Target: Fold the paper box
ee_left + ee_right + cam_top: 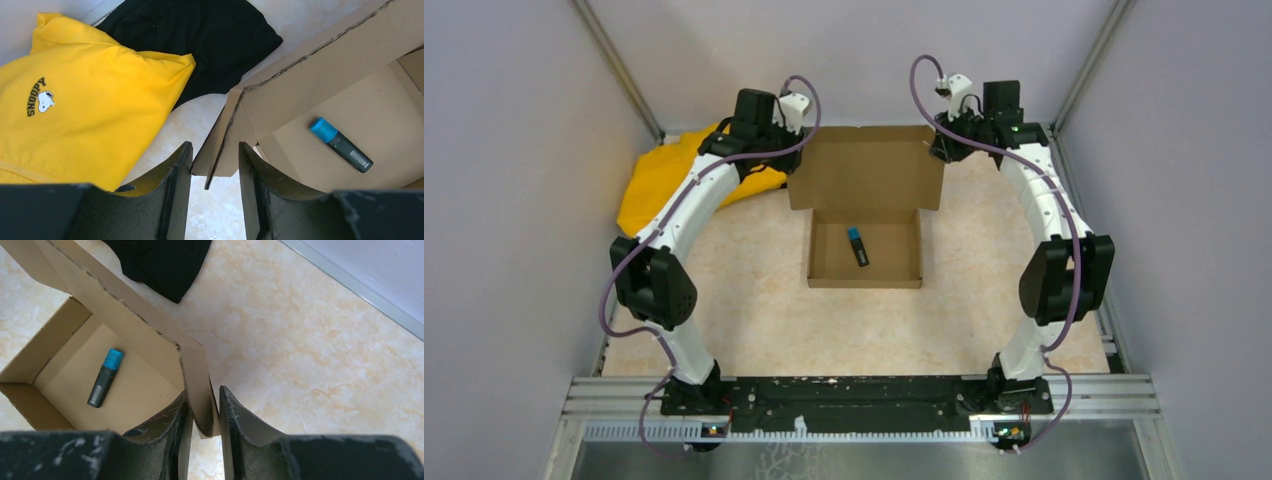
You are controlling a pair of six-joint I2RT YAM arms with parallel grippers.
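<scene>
Spreading under everything is the pale marbled table (754, 320), and the paper box (836, 262) sits at its middle as a shallow brown tray, its lid (864, 170) open and standing up along the far side. A yellow cloth (649, 185) lies at the far left, with a black cloth (200, 35) beside it. The left gripper (214, 150) is at the lid's left corner, its fingers (175, 175) apart with the side flap loose between them. The right gripper (202, 397) is at the lid's right corner, its fingers (235, 415) narrow and apparently pinching that flap. A blue-capped marker (858, 246) lies inside the tray.
</scene>
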